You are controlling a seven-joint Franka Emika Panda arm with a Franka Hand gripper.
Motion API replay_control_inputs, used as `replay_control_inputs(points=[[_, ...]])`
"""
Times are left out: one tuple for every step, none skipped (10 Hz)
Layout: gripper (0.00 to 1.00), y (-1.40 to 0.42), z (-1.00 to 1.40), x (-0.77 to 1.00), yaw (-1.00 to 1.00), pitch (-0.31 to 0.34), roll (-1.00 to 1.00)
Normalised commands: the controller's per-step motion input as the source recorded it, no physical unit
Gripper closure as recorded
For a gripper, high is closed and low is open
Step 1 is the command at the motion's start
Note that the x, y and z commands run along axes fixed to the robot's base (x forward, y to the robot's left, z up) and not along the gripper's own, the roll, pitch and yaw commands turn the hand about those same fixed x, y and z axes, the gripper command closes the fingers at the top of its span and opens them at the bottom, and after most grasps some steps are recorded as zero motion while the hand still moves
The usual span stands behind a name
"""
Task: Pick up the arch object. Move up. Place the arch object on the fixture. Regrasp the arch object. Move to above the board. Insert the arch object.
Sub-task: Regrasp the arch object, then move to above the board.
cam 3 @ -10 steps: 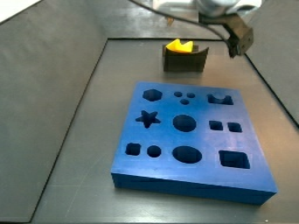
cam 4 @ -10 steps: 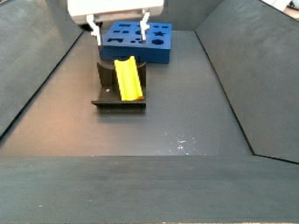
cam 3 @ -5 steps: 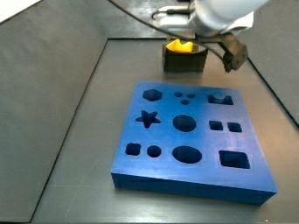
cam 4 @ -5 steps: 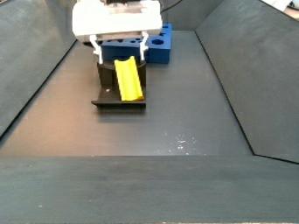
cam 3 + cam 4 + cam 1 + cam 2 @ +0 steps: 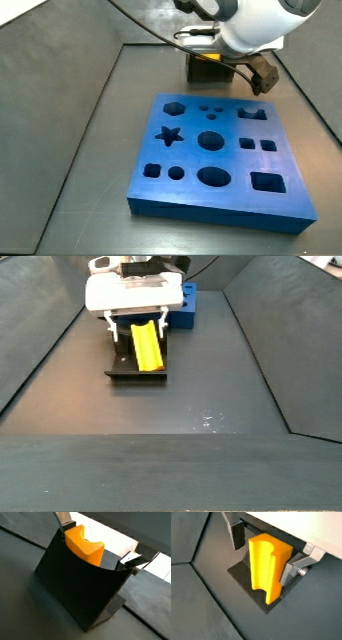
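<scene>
"Where's the small yellow-orange plastic arch block (image 5: 268, 566) sitting?"

"On the dark L-shaped fixture (image 5: 77, 582), leaning against its upright wall with the grooved face turned outward. I judge it is propped there so I can take it at a better angle than a flat desk would allow."

"And your claw (image 5: 266, 549)?"

"Down at the fixture, one silver finger plate (image 5: 237, 533) on each side of the block. The plates stand apart; in both wrist views I see a gap between pad and plastic, so nothing is clamped."

"Why straddle it?"

"To regrasp, I reckon. The thick blue board with shaped cut-outs (image 5: 221, 150) lies just beside the fixture, waiting for the insertion."
</scene>
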Motion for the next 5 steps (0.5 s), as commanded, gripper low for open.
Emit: replay_control_inputs(points=[[0.0,-0.01,-0.17,0.02,0.01,0.036,0.06],[1.0,0.0,0.0,0.0,0.0,0.0,0.0],[1.0,0.0,1.0,-0.13,0.15,-0.212,-0.34],[1.0,0.0,1.0,-0.13,0.13,-0.21,-0.33],[1.0,0.0,1.0,-0.13,0.07,-0.23,-0.29]])
